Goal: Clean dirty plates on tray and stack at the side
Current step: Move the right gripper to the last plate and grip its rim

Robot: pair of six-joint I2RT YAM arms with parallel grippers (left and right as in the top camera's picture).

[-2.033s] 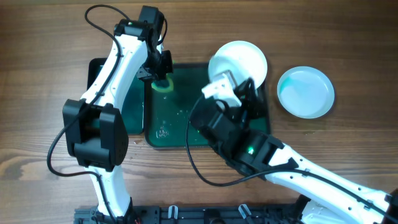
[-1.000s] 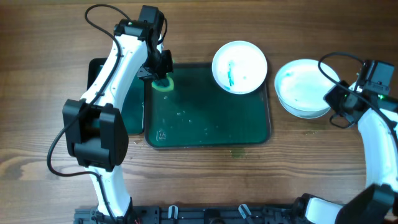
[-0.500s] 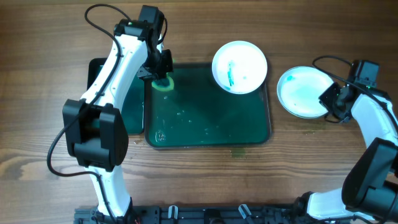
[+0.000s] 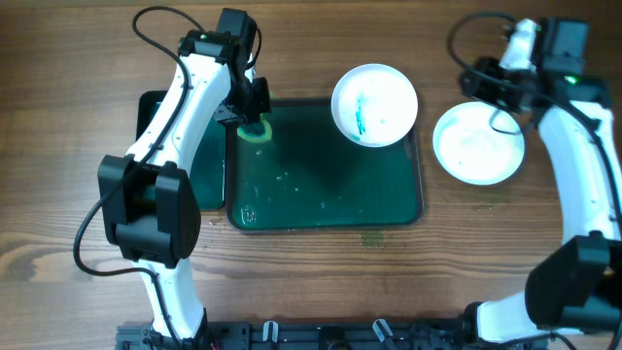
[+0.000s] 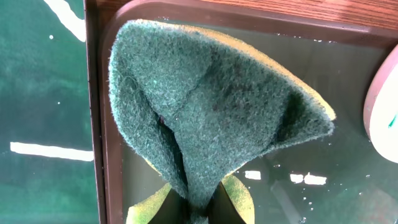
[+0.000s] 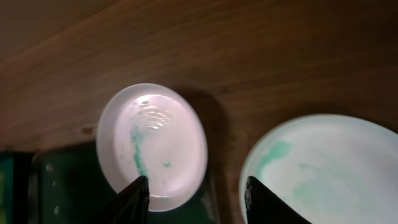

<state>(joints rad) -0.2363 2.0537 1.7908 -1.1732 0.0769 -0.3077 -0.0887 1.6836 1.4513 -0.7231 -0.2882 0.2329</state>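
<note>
My left gripper [image 5: 199, 208] is clamped on the green sponge [image 5: 211, 112]. The sponge folds up between my fingers and hangs over the top-left corner of the tray [image 4: 330, 194], just beside its rim. My right gripper [image 6: 198, 200] is about half open and holds nothing. It hovers above the wooden table [image 4: 78, 253], past the tray's top-right corner. 1 plate [image 4: 375, 104] with a green smear sits at that corner, overlapping the rim. A 2nd plate [image 4: 478, 143], faintly green, lies on the table right of the tray, apart from it. I cannot tell whether another lies beneath it.
</note>
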